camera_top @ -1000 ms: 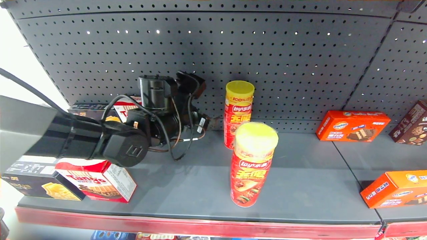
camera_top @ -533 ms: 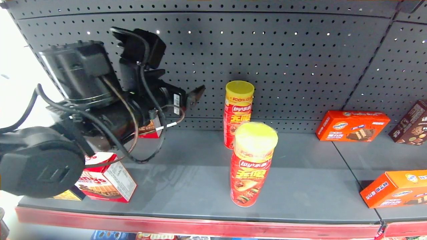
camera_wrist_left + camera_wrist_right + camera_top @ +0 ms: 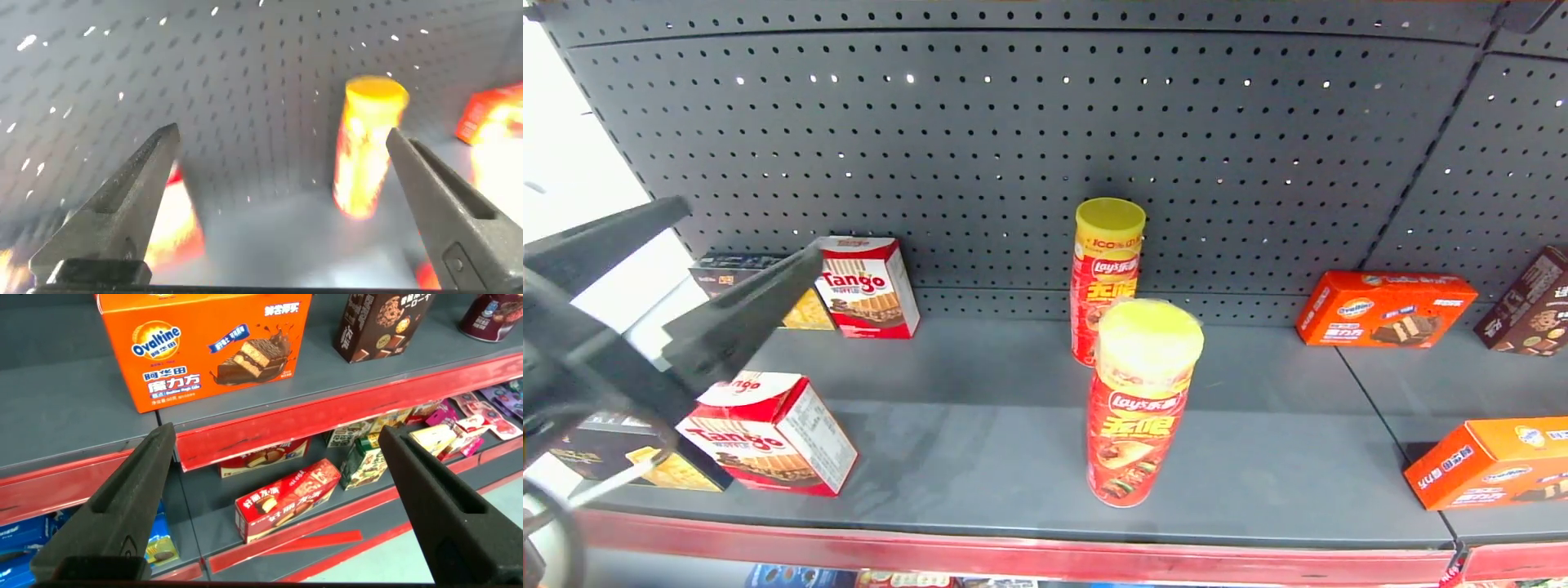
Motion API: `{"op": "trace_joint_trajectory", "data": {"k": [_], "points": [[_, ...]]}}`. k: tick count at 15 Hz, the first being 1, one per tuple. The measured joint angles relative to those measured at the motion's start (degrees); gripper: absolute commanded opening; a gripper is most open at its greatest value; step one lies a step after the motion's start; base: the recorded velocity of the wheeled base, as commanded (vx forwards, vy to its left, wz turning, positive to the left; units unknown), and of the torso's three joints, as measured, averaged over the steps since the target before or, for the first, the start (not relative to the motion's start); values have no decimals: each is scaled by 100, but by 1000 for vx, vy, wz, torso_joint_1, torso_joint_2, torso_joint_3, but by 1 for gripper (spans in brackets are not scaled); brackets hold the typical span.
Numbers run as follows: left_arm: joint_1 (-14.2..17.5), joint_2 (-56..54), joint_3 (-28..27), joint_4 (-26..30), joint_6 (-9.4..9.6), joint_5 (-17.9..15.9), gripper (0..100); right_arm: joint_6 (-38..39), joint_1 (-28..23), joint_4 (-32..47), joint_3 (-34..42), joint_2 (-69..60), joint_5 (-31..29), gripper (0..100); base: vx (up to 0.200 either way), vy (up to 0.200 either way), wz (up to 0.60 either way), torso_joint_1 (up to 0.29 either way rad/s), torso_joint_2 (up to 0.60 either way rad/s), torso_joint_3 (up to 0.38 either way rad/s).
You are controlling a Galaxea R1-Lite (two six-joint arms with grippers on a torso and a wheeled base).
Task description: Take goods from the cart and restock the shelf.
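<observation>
**Hanging open before a stocked shelf, both hands empty**

The left hand [image 3: 752, 225] sat at the left end of the grey shelf [image 3: 980, 441], its two dark fingers spread wide and gripping nothing. From the head camera, those fingers crossed in front of a rear dark box [image 3: 719, 265] that stood against the pegboard back panel [image 3: 1013, 147]. Just beside that box stood the rear wafer box [image 3: 870, 286], red and white and upright. Nearer the shelf's red front edge lay the front wafer box [image 3: 772, 433], turned at an angle, with a front dark box [image 3: 621, 457] touching its left side.

Near the middle of the shelf stood two red chip cans with yellow lids, both upright. The front chip can [image 3: 1141, 400] was close to the edge, and the rear chip can [image 3: 1106, 278] was behind it, near the back panel.

To the right lay a rear orange box [image 3: 1384, 309], a front orange box [image 3: 1490, 461] and a brown box [image 3: 1527, 302].

The left hand's [image 3: 282, 129] own camera showed a blurred can [image 3: 368, 155] between the spread fingers; I could not tell which of the two it was.

The right hand [image 3: 276, 429] was also released and empty. It pointed at the same shelf's front edge bearing the front orange box [image 3: 204, 347], with a red packet [image 3: 286, 498] on the level beneath.
</observation>
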Motion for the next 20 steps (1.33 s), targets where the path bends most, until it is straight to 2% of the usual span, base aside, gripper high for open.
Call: {"op": "trace_joint_trajectory", "data": {"k": [1, 2, 3, 5, 8, 9, 10, 11, 14, 18, 20], "points": [[61, -640, 416, 173, -61, -11, 100, 0, 0, 0, 0, 0, 2, 100, 0, 0, 0, 0, 0, 0], [286, -1309, 887, 354, -121, -60, 100, 0, 0, 0, 0, 0, 0, 100, 0, 0, 0, 0, 0, 0], [647, -1858, 1334, 488, -167, -172, 100, 0, 0, 0, 0, 0, 0, 100, 0, 0, 0, 0, 0, 0], [1726, -2842, 2061, 870, -280, -896, 100, 0, 6, 0, 0, 0, 0, 100, 0, 0, 0, 0, 0, 0], [2994, -4290, 2634, 2559, -477, -1566, 100, 0, 5, 0, 0, 0, 0, 100, 0, 0, 0, 0, 0, 0], [3218, -4669, 2712, 2995, -502, -1652, 100, -2, 5, 0, 0, 0, 0, 100, 0, 0, 0, 0, 0, 0], [3371, -4948, 2794, 3400, -527, -1744, 100, 0, 5, 0, 0, 0, 0, 100, 0, 0, 0, 0, 0, 0], [3434, -5158, 2817, 3477, -535, -1775, 100, -2, 0, 0, 0, 0, 0, 100, 0, 0, 0, 0, 0, 0], [3202, -5654, 2868, 4089, -538, -1773, 100, 0, 2, 0, 0, 0, 0, 100, 0, 0, 0, 0, 0, 0], [3143, -5890, 2868, 4078, -538, -1783, 100, 0, 5, 0, 0, 0, 0, 100, 0, 0, 0, 0, 0, 0], [3140, -5920, 2868, 4122, -625, -1715, 100, 0, 5, 0, 0, 0, 0, 100, 0, 0, 0, 0, 0, 0]]}}
